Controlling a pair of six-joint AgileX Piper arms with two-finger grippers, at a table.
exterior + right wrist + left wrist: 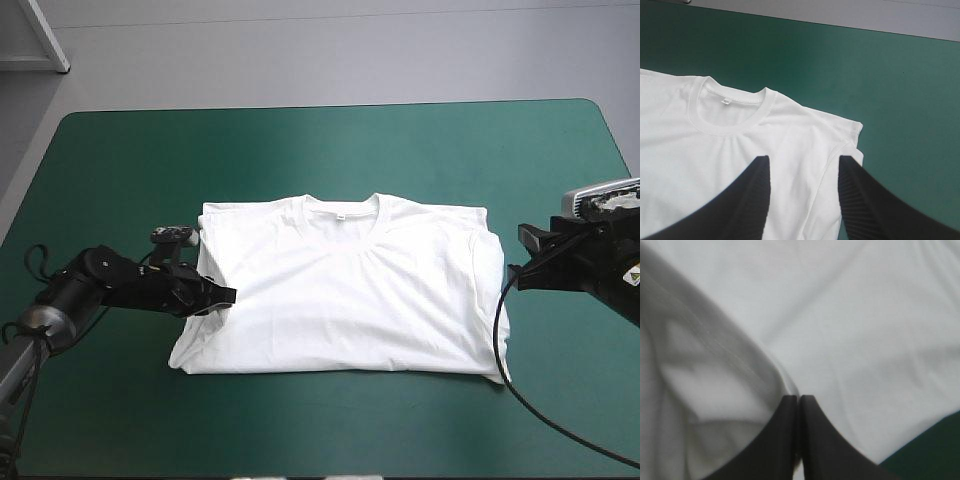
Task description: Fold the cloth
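The white T-shirt (345, 290) lies spread flat in the middle of the table, collar (343, 213) toward the far edge and both sleeves folded in. My left gripper (225, 297) lies low at the shirt's left edge. In the left wrist view its black fingers (799, 397) meet in a point where a raised ridge of the T-shirt (850, 315) runs in between them. My right gripper (520, 262) hovers by the shirt's right edge. The right wrist view shows it open (804, 160) above the T-shirt (715, 160), near the right shoulder, with nothing between the fingers.
The teal-green cover (330, 140) shows bare on every side of the shirt, widest to the left and right. The table's right edge is close behind my right arm.
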